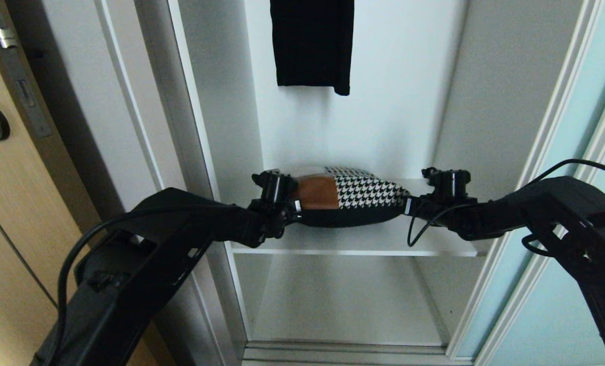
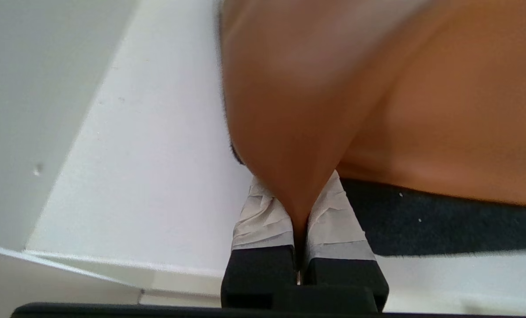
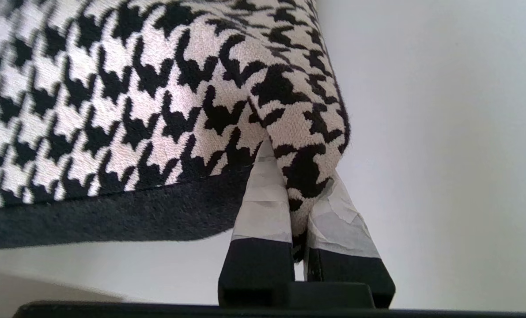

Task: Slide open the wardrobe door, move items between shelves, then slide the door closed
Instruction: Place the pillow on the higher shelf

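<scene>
**Cushion gripped at both ends over the shelf**

You have the cushion (image 1: 350, 199) held between your two hands, stretched lengthwise across the open wardrobe bay, over the white shelf (image 1: 358, 244) near its front edge. Whether its black underside touches the shelf board or hangs just clear of it, you cannot tell from the head view.

Your left hand (image 2: 299, 207) is clenched on the tan-brown leather end: in the left wrist view the taped fingers (image 2: 263, 216) pinch a fold of leather tightly between them. Your right hand (image 3: 296, 212) is clenched on the houndstooth end, with a corner of the patterned fabric squeezed between its taped fingers (image 3: 263, 207). Both arms reach in from the sides at about the same height.

Above the cushion, a black garment (image 1: 312, 43) hangs against the white back wall of the bay. Below the shelf is another open compartment. The sliding wardrobe door (image 1: 561, 203), pale aqua in its silvery frame, stands to the right of the bay, leaving it open. At the far left you see the light-brown wooden door (image 1: 7, 203) with its metal lock plate.
</scene>
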